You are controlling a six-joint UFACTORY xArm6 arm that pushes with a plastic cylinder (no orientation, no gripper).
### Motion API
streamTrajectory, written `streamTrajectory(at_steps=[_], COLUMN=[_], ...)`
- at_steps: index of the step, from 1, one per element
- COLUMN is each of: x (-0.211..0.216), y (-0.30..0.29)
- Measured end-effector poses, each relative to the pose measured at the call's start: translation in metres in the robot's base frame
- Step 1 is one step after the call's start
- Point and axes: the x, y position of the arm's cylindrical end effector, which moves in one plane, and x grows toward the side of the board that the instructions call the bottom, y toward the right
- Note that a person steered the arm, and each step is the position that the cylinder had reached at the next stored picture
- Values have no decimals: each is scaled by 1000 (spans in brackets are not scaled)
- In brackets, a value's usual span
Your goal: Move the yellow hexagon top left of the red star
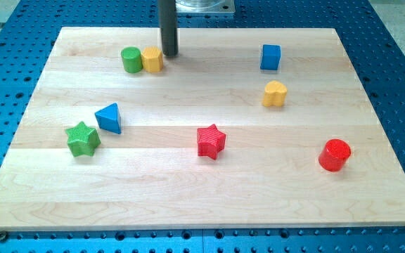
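The yellow hexagon sits near the view's top left, touching the green cylinder on its left. The red star lies near the board's middle, well below and to the right of the hexagon. My tip rests on the board just right of the yellow hexagon, close to it or touching it. The rod rises straight up out of the view's top.
A blue triangle lies beside a green star at the left. A blue cube and a yellow heart are at the upper right. A red cylinder is at the lower right. The wooden board lies on a blue perforated table.
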Motion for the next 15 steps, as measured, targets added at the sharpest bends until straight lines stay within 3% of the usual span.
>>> streamTrajectory(at_steps=[3,4,6,7,8,9,10,11,12,14,15], x=[47,67,89,52,72,108,132,133,123,66,78], y=[-15,-43,56,22,-37,-59,-19,9,-21,12,57])
